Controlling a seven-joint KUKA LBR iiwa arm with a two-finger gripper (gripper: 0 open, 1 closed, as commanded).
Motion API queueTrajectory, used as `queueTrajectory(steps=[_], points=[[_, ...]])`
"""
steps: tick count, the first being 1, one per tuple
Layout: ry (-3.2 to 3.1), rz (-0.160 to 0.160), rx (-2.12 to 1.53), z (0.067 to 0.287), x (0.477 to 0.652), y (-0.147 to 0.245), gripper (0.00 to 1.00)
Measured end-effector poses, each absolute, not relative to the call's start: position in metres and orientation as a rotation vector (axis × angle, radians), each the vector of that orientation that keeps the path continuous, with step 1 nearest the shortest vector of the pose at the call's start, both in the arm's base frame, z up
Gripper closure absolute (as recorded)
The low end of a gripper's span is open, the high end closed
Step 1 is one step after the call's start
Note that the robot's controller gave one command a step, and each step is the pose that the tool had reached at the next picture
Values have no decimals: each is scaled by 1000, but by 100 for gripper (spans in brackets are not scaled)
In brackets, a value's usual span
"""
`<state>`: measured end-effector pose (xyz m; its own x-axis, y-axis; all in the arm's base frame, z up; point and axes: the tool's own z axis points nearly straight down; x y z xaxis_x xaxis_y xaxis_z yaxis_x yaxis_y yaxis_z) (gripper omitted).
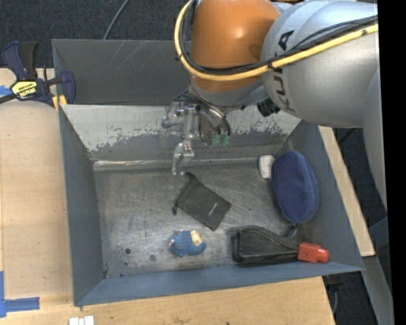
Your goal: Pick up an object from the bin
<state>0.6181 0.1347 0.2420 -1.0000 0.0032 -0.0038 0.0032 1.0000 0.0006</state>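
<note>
Gripper (187, 147): over the far-centre floor of the bin (79, 199).
Jaws: cannot tell whether apart or together.
Nearest thing: dark flat square pad (203, 202), just toward the front from the gripper, lying flat, turned diamond-wise, edges slanting far-left to near-right.
Farther out: blue oval pouch (294, 185) by the right wall; blue-and-yellow lump (187, 243) and black tool with orange end (272, 246) along the front.

Partial dark letters on the arm (320, 64), nothing readable
</note>
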Motion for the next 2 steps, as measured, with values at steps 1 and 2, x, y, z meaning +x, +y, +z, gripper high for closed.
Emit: queueTrajectory(steps=[1,2], points=[[3130,-3,-313,137,586,71,0],[3134,6,-119,76,590,46,0]])
